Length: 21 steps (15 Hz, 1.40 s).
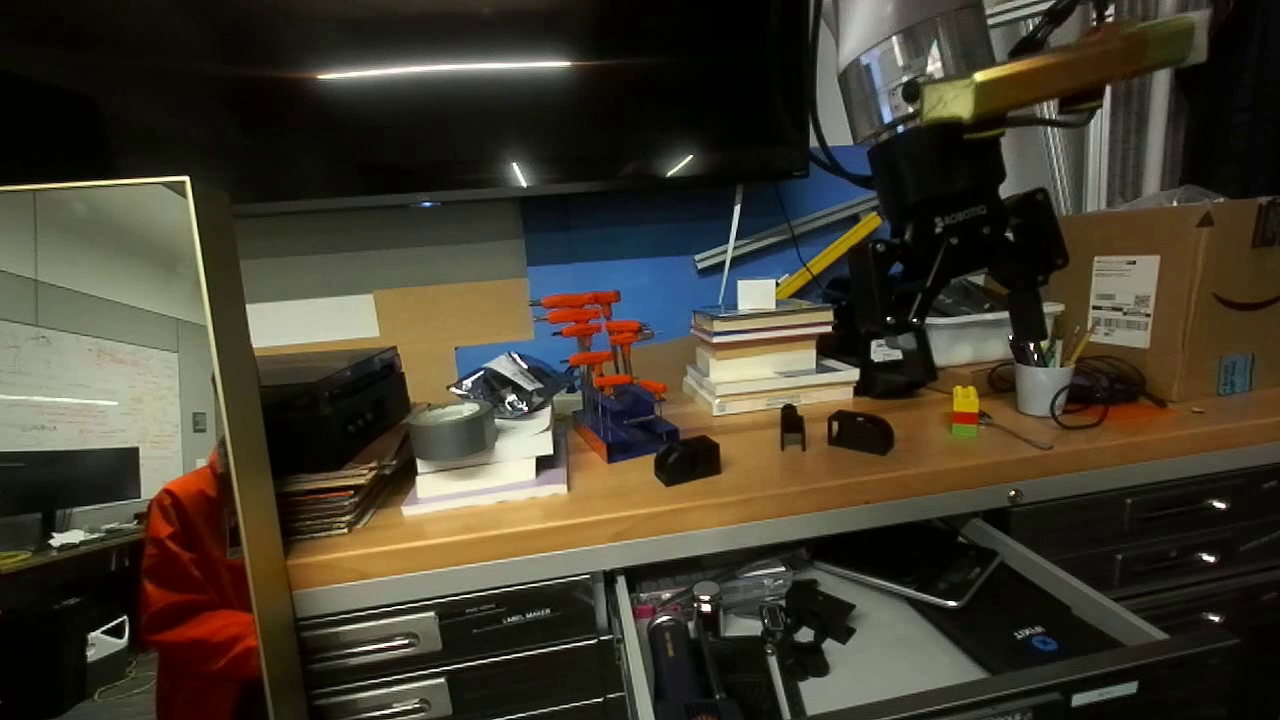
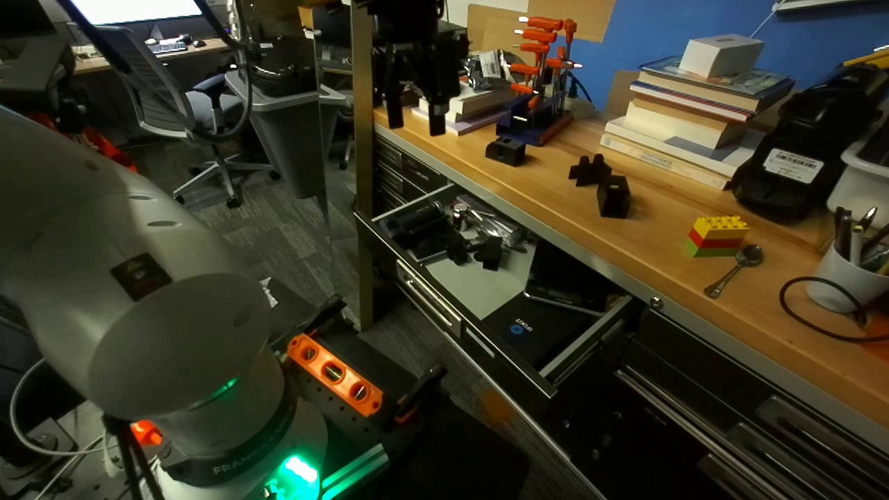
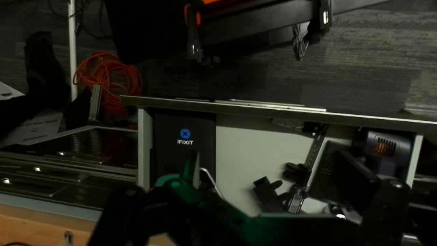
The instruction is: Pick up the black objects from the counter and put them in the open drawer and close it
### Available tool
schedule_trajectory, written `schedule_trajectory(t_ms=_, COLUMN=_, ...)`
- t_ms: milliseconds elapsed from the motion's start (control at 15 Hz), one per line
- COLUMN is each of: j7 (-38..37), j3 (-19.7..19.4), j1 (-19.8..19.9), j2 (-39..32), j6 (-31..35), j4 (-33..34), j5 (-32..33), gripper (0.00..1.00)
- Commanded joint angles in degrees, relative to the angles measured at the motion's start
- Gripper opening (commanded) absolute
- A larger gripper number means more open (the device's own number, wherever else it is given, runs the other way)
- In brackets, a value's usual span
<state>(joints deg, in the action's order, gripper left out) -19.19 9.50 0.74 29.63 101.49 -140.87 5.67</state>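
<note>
On the counter [image 1: 600, 503], three black objects [image 1: 688, 462] rest between the tool rack [image 1: 627, 428] at left and toy bricks [image 1: 964, 411]; below, the drawer [image 1: 890, 645] stands open; the claw [image 2: 417, 126] hangs above, fingers wide apart.

Wide dark screen [image 1: 450, 115] above blue panels [image 1: 645, 280], mesh-backed chair [image 2: 147, 83] on grey carpet [image 2: 239, 239].

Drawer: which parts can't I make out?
Drawer: front partly cut off by an exterior view's bottom edge.
Its back: hidden under the counter in both exterior views; the gripper covers much of that end in the wrist view.
Label wording: too small in both exterior views.
</note>
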Motion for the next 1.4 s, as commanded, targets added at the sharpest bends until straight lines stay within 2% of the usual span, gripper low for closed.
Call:
schedule_trajectory(t_ms=0, j7=-5.2, j3=-1.7, j1=3.1, j2=-3.8, j6=8.0, j4=0.6, j5=3.0, gripper=1.00)
schedule_trajectory(t_ms=333, j7=-13.2, j3=-4.8, j1=7.4, j2=-10.4, j6=21.8, j4=1.8, j5=2.6, gripper=1.00)
schedule_trajectory(t_ms=600, j7=-22.8, j3=-5.8, j1=9.8, j2=-16.1, j6=29.0, j4=3.9, j5=3.2, gripper=1.00)
schedule_trajectory(t_ms=1000, j7=-34.4, j3=-7.4, j1=9.1, j2=-26.7, j6=37.3, j4=10.9, j5=4.8, gripper=1.00)
schedule_trajectory(t_ms=1333, j7=-38.2, j3=-10.5, j1=7.2, j2=-35.9, j6=41.0, j4=17.7, j5=5.1, gripper=1.00)
